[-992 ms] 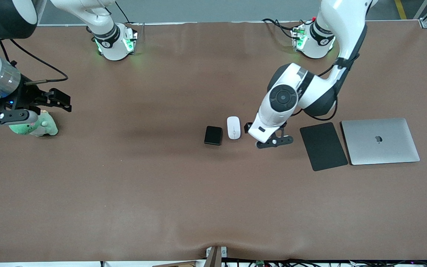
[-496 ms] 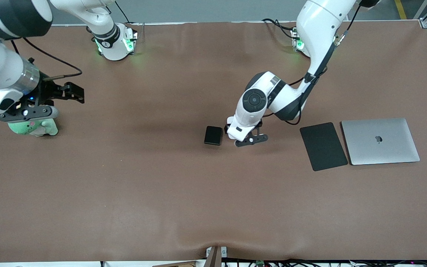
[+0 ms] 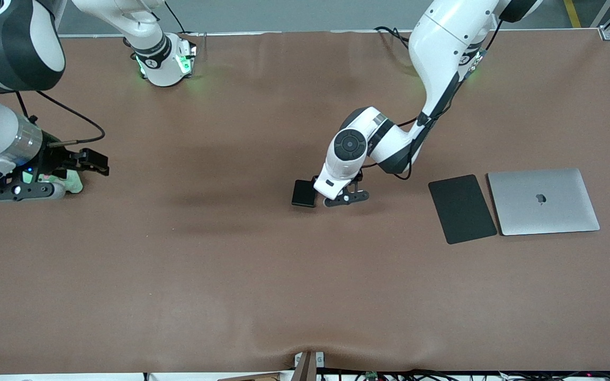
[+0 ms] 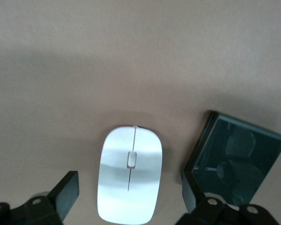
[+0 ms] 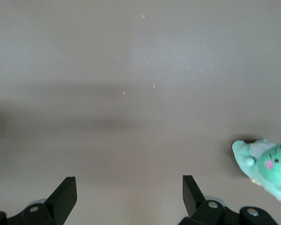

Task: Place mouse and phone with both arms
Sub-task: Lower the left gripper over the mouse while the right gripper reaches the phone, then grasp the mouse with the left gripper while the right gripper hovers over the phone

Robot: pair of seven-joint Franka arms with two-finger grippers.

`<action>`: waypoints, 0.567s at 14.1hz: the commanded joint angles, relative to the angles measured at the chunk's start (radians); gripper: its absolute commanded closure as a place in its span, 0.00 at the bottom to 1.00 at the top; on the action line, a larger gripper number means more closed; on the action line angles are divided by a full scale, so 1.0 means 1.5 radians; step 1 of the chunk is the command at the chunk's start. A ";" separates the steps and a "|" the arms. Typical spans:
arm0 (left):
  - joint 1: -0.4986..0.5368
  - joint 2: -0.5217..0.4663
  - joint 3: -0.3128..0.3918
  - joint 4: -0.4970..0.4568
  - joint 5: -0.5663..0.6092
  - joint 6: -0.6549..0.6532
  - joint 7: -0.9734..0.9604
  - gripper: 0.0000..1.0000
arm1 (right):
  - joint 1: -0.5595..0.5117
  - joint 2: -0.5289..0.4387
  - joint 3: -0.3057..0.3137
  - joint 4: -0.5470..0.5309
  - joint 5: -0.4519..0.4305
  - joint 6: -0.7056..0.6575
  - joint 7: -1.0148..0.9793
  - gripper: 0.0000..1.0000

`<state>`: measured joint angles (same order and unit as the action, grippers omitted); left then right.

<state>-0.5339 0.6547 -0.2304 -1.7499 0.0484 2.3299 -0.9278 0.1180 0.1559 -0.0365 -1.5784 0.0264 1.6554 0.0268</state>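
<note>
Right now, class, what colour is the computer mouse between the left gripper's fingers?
White, glossy computer mouse; the left wrist view shows it best.

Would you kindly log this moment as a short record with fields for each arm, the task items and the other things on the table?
left gripper: fingers open, straddling the mouse, not yet closed on it
mouse: flat on the table, beside the phone
phone: flat, toward the right arm's end from the mouse
right gripper: fingers open, holding nothing, over the table by the green plush toy
mouse pad: beside the laptop
laptop: closed, at the left arm's end
</note>
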 commanded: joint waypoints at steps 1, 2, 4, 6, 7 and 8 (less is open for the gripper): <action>-0.010 -0.004 0.004 -0.023 0.014 0.014 -0.017 0.05 | 0.003 0.044 0.007 0.034 0.023 0.011 0.003 0.00; -0.014 -0.005 0.003 -0.028 0.029 0.014 -0.018 0.06 | 0.004 0.060 0.009 0.034 0.038 0.020 0.003 0.00; -0.015 -0.005 0.002 -0.039 0.054 0.014 -0.018 0.10 | 0.004 0.086 0.009 0.034 0.085 0.047 -0.003 0.00; -0.015 -0.003 0.002 -0.042 0.064 0.018 -0.018 0.11 | 0.004 0.126 0.011 0.035 0.103 0.083 -0.008 0.00; -0.015 -0.002 0.001 -0.043 0.064 0.027 -0.018 0.12 | 0.019 0.151 0.014 0.035 0.105 0.106 -0.008 0.00; -0.016 0.000 0.001 -0.043 0.064 0.033 -0.018 0.13 | 0.038 0.171 0.014 0.035 0.106 0.141 -0.002 0.00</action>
<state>-0.5505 0.6599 -0.2305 -1.7986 0.1177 2.3427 -0.9279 0.1362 0.3334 -0.0194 -1.5641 0.1644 1.8129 0.0225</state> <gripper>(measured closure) 0.123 0.000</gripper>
